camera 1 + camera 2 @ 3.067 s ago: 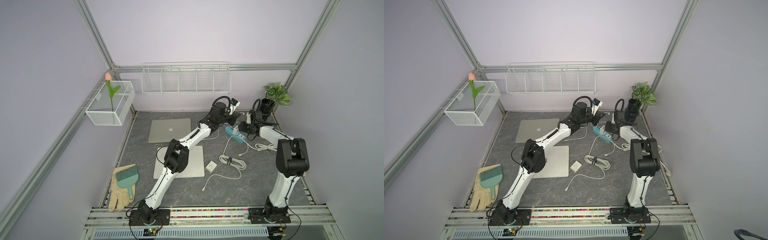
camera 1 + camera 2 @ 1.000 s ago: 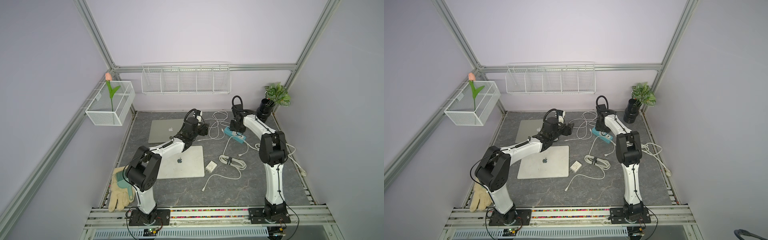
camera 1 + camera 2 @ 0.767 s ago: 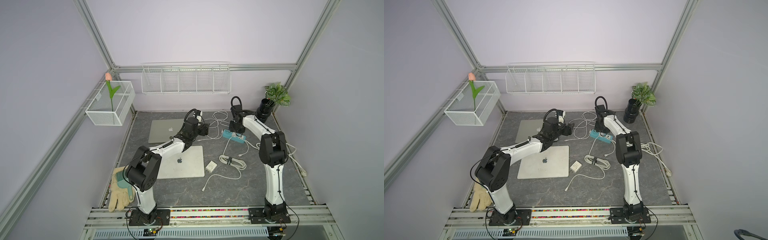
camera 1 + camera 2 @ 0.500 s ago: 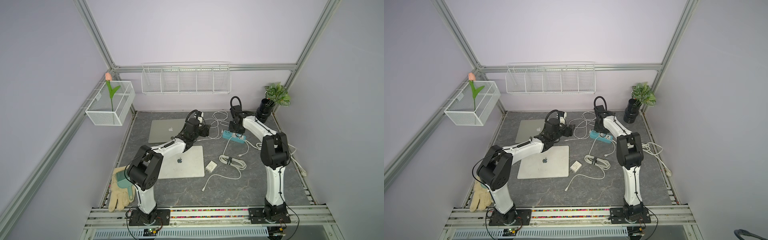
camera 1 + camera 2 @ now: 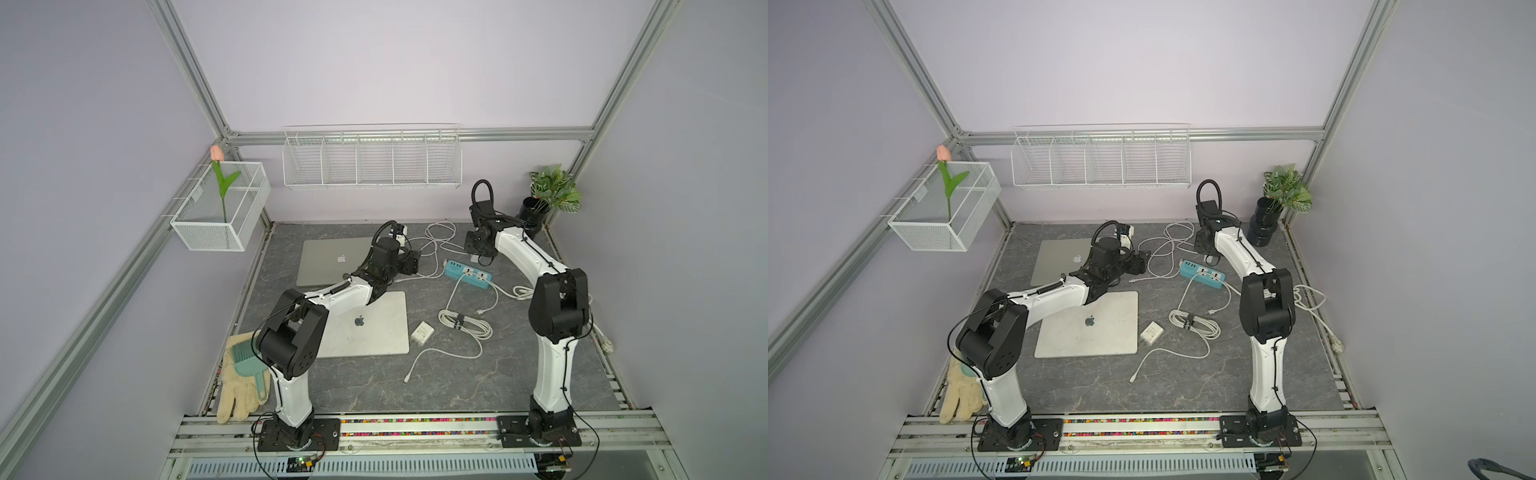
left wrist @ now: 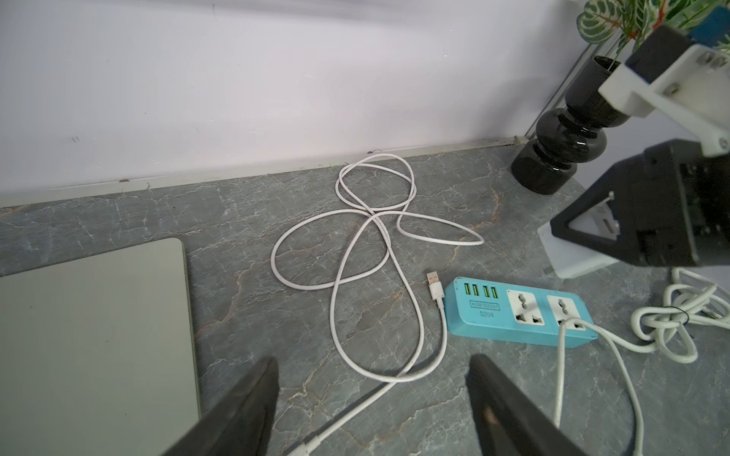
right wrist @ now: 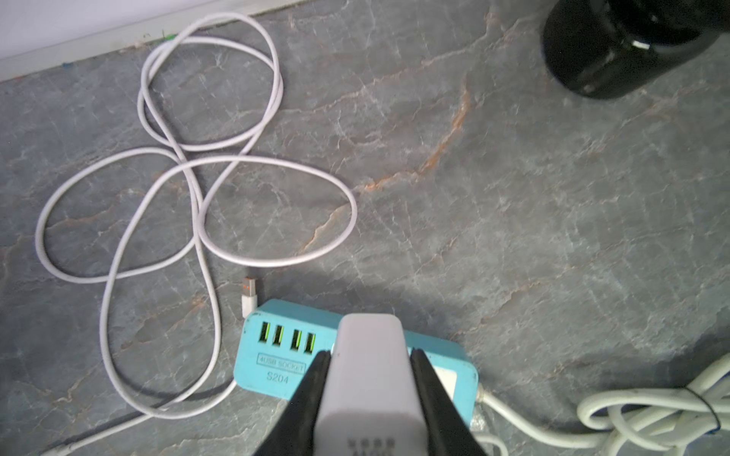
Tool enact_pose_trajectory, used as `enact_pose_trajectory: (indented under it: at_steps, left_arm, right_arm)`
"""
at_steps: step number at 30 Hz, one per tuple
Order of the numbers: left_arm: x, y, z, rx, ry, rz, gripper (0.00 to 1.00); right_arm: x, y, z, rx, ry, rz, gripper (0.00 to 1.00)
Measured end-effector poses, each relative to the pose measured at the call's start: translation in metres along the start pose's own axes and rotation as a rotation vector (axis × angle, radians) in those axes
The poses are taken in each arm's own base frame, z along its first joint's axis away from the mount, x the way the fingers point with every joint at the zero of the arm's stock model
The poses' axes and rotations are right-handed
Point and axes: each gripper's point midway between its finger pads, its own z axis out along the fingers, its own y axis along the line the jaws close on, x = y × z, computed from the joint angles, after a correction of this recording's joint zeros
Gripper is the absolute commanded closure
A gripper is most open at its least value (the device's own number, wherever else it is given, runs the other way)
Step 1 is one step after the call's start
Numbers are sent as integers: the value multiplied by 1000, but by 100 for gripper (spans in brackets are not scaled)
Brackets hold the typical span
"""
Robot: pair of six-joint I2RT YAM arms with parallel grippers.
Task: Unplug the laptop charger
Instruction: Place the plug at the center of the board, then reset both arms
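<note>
The white laptop charger (image 7: 371,379) is a rounded brick clamped in my right gripper (image 7: 369,355). It hangs just above the blue power strip (image 7: 276,367), out of its sockets. In the left wrist view the charger (image 6: 569,252) sits behind the strip (image 6: 517,312), whose nearer socket is bare. My left gripper (image 6: 373,365) is open over the tabletop, with a loose white cable (image 6: 375,221) running between its fingers, untouched. In both top views the right gripper (image 5: 482,255) (image 5: 1208,255) is at the strip's far end, and the left gripper (image 5: 415,264) is left of it.
A grey laptop (image 5: 332,259) lies by my left wrist, a silver laptop (image 5: 365,328) nearer the front. A second white adapter (image 5: 422,332) and a coiled cord (image 5: 465,324) lie mid-table. A black vase (image 5: 534,210) stands back right. A glove (image 5: 245,374) lies front left.
My right gripper has closed tighter on the charger and edged toward the back wall. My left arm, which reached the strip three seconds ago, has pulled back and now creeps slightly right.
</note>
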Motion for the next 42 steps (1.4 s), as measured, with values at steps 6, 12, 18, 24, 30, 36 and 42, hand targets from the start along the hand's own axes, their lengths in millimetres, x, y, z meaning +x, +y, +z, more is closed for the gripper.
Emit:
enact_pose_trajectory:
  at_steps: [6, 12, 18, 24, 30, 36, 42]
  left_arm:
    - [2, 5, 0, -26, 9, 1, 22]
    - [1, 8, -1, -48, 5, 1, 22]
    - [-3, 12, -5, -72, -5, 1, 22]
    - [-14, 19, -17, -116, -24, 1, 20]
    - [-28, 29, -45, -138, -57, -16, 19]
    - [-42, 104, -124, -301, -188, -119, 16]
    - [-36, 140, -196, -558, -279, -112, 14]
  right_arm:
    - [-15, 0, 30, -35, 4, 2, 62]
    - [-3, 10, 55, -84, 52, -15, 51]
    - [-8, 1, 61, -85, 48, -6, 45]
    - [-7, -5, 54, -87, 46, 0, 46]
    - [8, -16, 6, -111, 28, 3, 40]
    - [26, -40, -61, -123, -85, -11, 32]
    - [69, -72, -92, -97, -183, -31, 19]
